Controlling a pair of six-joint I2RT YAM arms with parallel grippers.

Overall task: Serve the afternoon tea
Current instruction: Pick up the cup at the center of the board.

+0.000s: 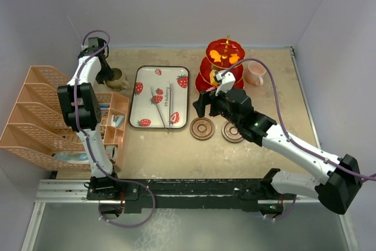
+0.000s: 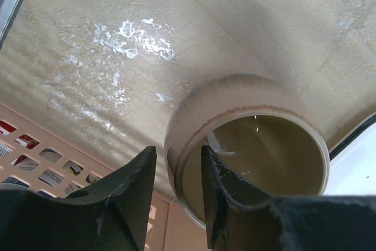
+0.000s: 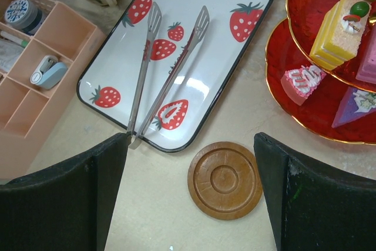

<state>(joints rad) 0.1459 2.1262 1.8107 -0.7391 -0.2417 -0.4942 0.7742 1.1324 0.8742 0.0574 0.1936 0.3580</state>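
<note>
Left gripper [image 2: 179, 171] straddles the rim of the olive-brown mug [image 2: 235, 95] near the far left corner of the table [image 1: 170, 151]; firm clamping cannot be confirmed. Right gripper [image 3: 192, 139] gapes empty. Risk: a one-wall rim pinch may let the mug tilt or slip on lifting.

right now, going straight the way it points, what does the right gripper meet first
Probably the strawberry tray, ahead of its open jaws, though depth is unclear.
</note>
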